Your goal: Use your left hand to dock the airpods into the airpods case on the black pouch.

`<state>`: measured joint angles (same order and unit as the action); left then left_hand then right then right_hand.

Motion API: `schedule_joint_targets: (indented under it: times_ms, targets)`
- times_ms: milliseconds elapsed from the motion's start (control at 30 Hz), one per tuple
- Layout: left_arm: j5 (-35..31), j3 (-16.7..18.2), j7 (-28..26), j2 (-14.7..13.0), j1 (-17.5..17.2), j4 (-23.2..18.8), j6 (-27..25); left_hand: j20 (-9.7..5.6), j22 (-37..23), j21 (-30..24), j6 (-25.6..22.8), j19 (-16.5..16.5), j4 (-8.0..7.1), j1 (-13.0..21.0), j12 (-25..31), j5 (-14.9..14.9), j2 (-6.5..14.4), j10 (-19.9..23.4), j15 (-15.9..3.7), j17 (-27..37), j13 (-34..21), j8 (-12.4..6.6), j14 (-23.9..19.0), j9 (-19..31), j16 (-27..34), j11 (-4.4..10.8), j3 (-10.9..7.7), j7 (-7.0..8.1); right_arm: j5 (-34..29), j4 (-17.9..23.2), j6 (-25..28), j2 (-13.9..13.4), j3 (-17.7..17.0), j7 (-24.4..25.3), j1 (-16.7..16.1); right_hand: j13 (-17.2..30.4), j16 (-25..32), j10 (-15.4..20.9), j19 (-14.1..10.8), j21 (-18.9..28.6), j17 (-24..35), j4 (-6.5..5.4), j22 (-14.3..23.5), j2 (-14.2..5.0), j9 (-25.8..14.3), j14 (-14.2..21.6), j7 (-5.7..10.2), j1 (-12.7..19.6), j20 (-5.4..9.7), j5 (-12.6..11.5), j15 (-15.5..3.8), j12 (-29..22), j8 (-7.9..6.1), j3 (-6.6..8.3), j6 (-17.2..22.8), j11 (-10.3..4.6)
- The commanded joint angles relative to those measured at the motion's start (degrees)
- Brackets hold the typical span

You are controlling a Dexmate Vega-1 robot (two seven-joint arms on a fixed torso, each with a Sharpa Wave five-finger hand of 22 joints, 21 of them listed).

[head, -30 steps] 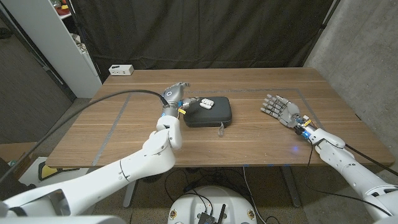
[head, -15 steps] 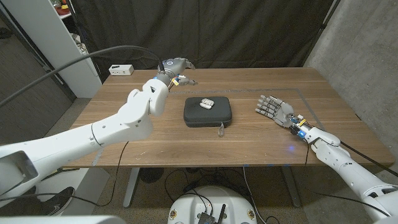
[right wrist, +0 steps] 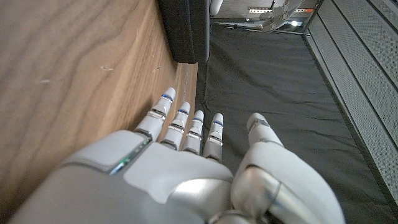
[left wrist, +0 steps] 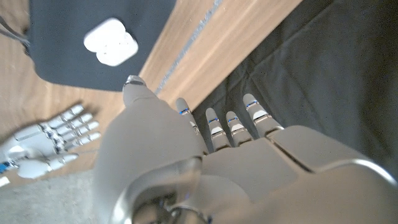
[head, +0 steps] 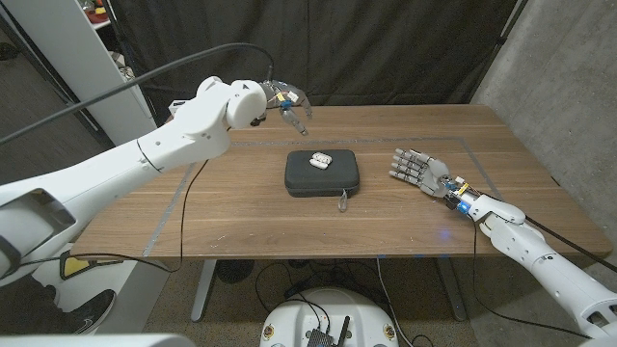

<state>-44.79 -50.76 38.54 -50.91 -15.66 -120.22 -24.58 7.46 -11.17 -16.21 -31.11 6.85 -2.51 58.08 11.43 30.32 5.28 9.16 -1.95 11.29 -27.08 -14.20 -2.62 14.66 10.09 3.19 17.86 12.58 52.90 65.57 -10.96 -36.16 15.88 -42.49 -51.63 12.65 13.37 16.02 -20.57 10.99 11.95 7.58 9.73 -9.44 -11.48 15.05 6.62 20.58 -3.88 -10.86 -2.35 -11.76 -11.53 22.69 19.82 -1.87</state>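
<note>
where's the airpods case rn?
Head view: airpods case sits on the black pouch at table center, below the raised left hand.

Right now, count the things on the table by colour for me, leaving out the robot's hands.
Black: 1, the pouch
White: 2, the case on the pouch and the box at the far left corner
Total: 3

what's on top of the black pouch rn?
The white airpods case sits on the black pouch, toward its far side. Whether the airpods are docked inside it is too small to tell. The left hand is raised beyond it.
</note>
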Motion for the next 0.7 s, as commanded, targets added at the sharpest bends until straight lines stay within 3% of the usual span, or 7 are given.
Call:
schedule_joint_targets:
  times_ms: [33, 267, 400, 533, 700]
  targets:
    - [-0.58, 2.15, 17.84, 5.69, 4.67, 9.13, 14.09, 0.24, -0.16, 0.18, -0.75, -0.55, 0.21, 0.64, -0.14, 0.45, -0.52, -0.75, -0.31, -0.01, 0.10, -0.01, 0.75, -0.08, -0.12, 0.14, 0.59, 0.00, 0.84, 4.82, 1.57, -1.54, 0.63, 2.45, -1.83, 0.15, 0.31, 0.31, 0.03, 0.19, 0.25, -0.32, 0.32, -0.05, -0.02, 0.19, -0.19, 0.30, -0.24, -0.19, -3.59, -0.28, -0.12, 0.16, 0.21, 0.26]
    - [-2.79, 2.41, 11.57, 6.90, 2.71, 12.10, 18.29, -0.04, -0.19, 0.02, -1.37, 0.06, 0.23, 0.74, 0.06, 0.81, -0.76, -0.72, -0.37, -0.11, 0.38, 0.08, 0.29, -0.34, 0.35, 0.19, 0.85, -0.02, 0.95, 4.30, 1.56, -1.31, 0.99, 2.33, -1.21, 0.15, 0.31, 0.32, 0.05, 0.20, 0.25, -0.29, 0.33, -0.07, -0.02, 0.16, -0.20, 0.36, -0.30, -0.21, -3.56, -0.29, -0.13, 0.20, 0.27, 0.22]
    - [-2.61, 3.35, 7.27, 7.32, 1.12, 13.70, 20.23, -0.34, -0.31, -0.15, 0.61, 0.69, -0.03, 0.63, 0.37, 1.36, -0.67, -0.55, -1.16, -0.14, 0.81, 1.39, -0.69, -0.80, 0.93, 0.26, 1.08, -0.06, 0.96, 4.49, 1.40, -1.34, 1.00, 2.60, -1.28, 0.15, 0.33, 0.39, 0.11, 0.19, 0.26, -0.29, 0.33, -0.08, -0.02, 0.18, -0.19, 0.37, -0.38, -0.22, -3.49, -0.32, -0.19, 0.22, 0.44, 0.23]
    - [-2.05, 3.65, 4.50, 7.83, -0.18, 15.36, 21.96, -0.51, -0.44, -0.30, 1.41, 1.17, -0.46, 0.72, 1.18, 1.95, 0.52, 1.15, -1.42, -0.06, 1.22, 2.07, -2.61, -1.13, 1.69, 0.88, 0.80, 0.06, 1.10, 4.59, 1.17, -1.29, 0.90, 3.04, -1.61, 0.16, 0.38, 0.49, 0.07, 0.21, 0.27, -0.30, 0.34, -0.09, -0.02, 0.27, -0.35, 0.37, -0.50, -0.22, -3.49, -0.36, -0.23, 0.23, 0.59, 0.21]
    - [-0.62, 4.08, 1.42, 8.46, -1.72, 17.09, 23.49, -0.51, -0.53, -0.42, -0.44, 1.56, -0.56, 1.35, 1.97, 2.28, 1.55, 3.11, -2.08, -0.03, 1.62, 1.59, -4.39, -1.33, 2.19, 1.14, 0.49, 0.05, 1.52, 4.77, 1.04, -1.08, 0.70, 3.51, -2.10, 0.16, 0.43, 0.58, 0.02, 0.25, 0.30, -0.32, 0.34, -0.10, -0.02, 0.33, -0.34, 0.36, -0.55, -0.23, -3.55, -0.39, -0.32, 0.24, 0.86, 0.22]
